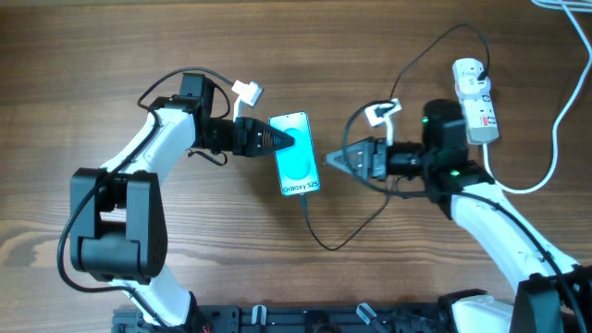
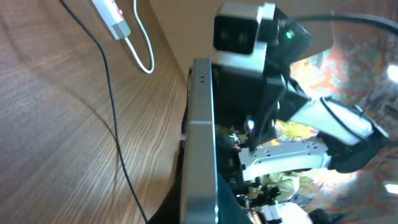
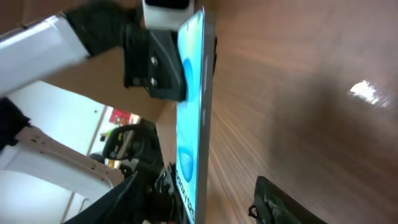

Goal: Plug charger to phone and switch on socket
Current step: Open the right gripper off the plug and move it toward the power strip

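**Slick phone, limp cable**

The phone (image 1: 298, 153) is held above mid-counter (image 1: 92, 55), its left edge pinched by the left tool (image 1: 277, 141). The right tool (image 1: 329, 163) hovers just off its right edge, fingers seemingly spread. Light, rigid and glassy, the phone will likely slip, so clamp it across the flat faces near an edge. The charger (image 1: 319, 236) is floppy, so take it beside the tip. It reaches the phone's bottom edge, but I cannot tell whether it is seated. The socket (image 1: 476, 100) lies far right

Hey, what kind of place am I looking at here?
Probably a robotics lab bench. Two robot arms work at a wood-grain table, with a phone held above it and a white power strip on it.
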